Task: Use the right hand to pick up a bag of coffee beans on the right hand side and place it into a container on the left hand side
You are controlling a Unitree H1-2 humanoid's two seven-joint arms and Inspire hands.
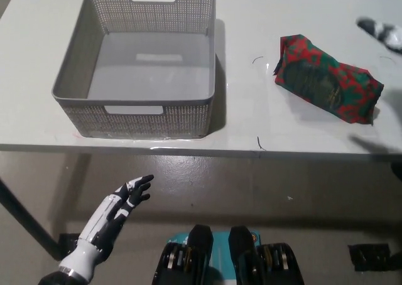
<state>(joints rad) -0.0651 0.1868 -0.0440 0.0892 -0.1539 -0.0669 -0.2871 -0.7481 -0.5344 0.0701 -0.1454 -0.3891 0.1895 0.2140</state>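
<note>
A red and green coffee bean bag lies on its side on the right part of the white table. The grey mesh container stands empty on the left part. Only the fingertips of my black right hand show, blurred, at the right edge above and to the right of the bag, apart from it. My white left hand rests open below the table's front edge at the lower left.
The table's front edge runs across the middle of the view, with brown floor below it. A dark table leg slants at the far left. A small dark block lies on the floor at the lower right.
</note>
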